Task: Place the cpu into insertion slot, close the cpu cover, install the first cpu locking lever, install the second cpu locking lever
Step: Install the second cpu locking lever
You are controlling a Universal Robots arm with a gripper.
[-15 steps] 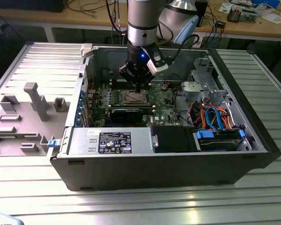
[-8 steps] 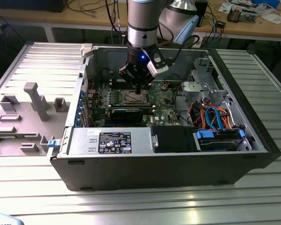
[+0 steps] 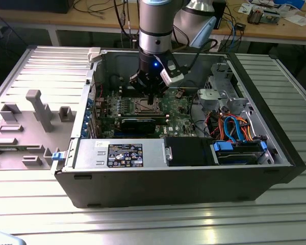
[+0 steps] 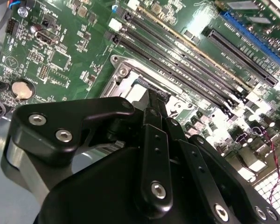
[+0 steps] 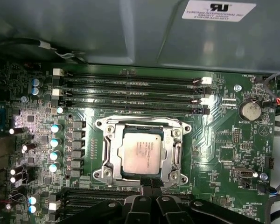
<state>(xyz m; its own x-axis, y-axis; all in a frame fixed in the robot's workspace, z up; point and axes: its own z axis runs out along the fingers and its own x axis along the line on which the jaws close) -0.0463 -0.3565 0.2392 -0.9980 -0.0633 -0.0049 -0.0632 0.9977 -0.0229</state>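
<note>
The cpu (image 5: 142, 151), a square chip with a dull silver top, lies flat in the insertion slot (image 5: 102, 125) on the green board. The cpu cover (image 5: 113, 158), a thin silver frame, lies down around the chip. How the locking levers stand I cannot tell. My gripper (image 5: 150, 181) has its two black fingers pressed together, shut, with the tips at the socket's edge just beside the chip. In the second wrist view the gripper (image 4: 155, 95) points at the socket rim (image 4: 123, 74). In the exterior view my gripper (image 3: 150, 102) reaches down into the open computer case over the insertion slot (image 3: 143, 106).
Long memory slots (image 5: 130, 93) run beside the socket, and a coin battery (image 5: 249, 109) sits further off. A long black card (image 3: 137, 123), the power supply (image 3: 120, 153) and a drive bay with blue and orange cables (image 3: 237, 132) crowd the case. Grey fixture blocks (image 3: 35, 109) stand at the exterior view's left.
</note>
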